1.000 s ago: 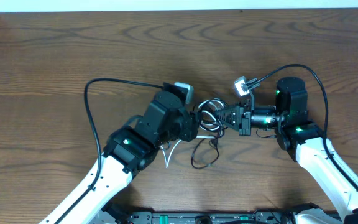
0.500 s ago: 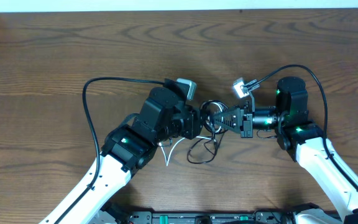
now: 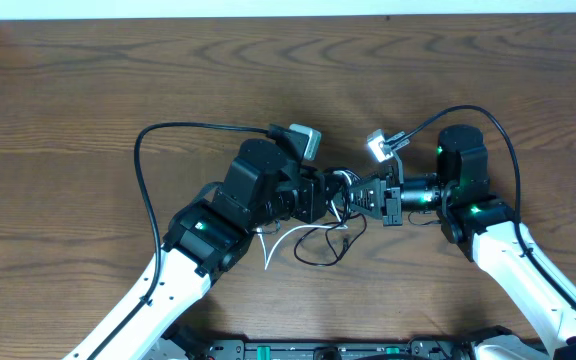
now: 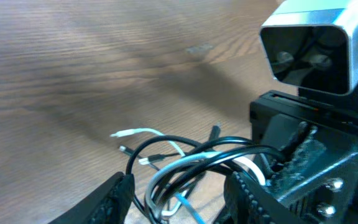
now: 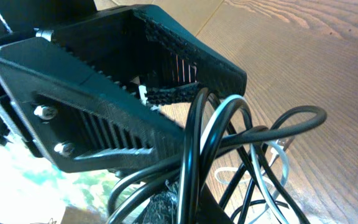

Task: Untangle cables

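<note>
At the middle of the wooden table [image 3: 88,90], the left end effector [image 3: 316,196] has its fingers apart around the cables [image 3: 320,243]. The right end effector [image 3: 356,196], facing it, is clamped on the same black-and-white tangle, whose loose loops trail just below centre.

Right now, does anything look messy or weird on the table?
Yes. The cables are bunched in a tangled clump between the left pincer and the right pincer, with black loops twisted together with a white one. Loose ends trail out onto the table. Nothing looks broken.
</note>
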`<state>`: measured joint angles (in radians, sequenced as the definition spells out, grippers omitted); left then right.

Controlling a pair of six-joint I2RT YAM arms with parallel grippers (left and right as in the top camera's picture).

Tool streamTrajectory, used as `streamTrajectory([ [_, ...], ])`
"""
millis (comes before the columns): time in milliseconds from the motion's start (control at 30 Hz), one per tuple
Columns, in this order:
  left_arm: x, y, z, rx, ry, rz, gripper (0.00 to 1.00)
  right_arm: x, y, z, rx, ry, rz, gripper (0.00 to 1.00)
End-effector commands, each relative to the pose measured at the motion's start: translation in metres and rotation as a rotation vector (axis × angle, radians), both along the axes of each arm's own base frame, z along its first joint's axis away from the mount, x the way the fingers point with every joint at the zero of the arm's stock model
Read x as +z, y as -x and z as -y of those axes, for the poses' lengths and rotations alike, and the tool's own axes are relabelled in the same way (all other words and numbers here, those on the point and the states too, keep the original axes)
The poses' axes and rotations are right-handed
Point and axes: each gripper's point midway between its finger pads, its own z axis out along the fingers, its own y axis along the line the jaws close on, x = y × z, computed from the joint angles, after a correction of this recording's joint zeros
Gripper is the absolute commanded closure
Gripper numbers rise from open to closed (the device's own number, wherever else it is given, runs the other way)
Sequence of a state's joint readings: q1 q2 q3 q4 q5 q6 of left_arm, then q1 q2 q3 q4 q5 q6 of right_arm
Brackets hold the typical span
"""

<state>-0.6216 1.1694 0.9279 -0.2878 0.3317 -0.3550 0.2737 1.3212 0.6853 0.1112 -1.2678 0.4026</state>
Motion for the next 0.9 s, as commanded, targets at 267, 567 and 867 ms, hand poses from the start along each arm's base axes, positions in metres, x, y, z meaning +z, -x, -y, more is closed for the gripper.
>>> streamTrajectory([
  [267, -0.020, -0.022, -0.045, 0.207, -0.209, 0.046, 0.62, -0.009, 0.009, -0.002, 0.018, 0.027, -0.072, 0.99],
  [567, -0.004, -0.003, -0.007, -0.023, -0.081, 0.059, 0.62, -0.007, 0.016, -0.005, 0.050, 0.018, -0.064, 0.99],
  [867, -0.002, 0.015, 0.010, -0.169, -0.028, 0.043, 0.62, 0.002, 0.029, -0.005, 0.129, -0.034, -0.089, 0.99],
])
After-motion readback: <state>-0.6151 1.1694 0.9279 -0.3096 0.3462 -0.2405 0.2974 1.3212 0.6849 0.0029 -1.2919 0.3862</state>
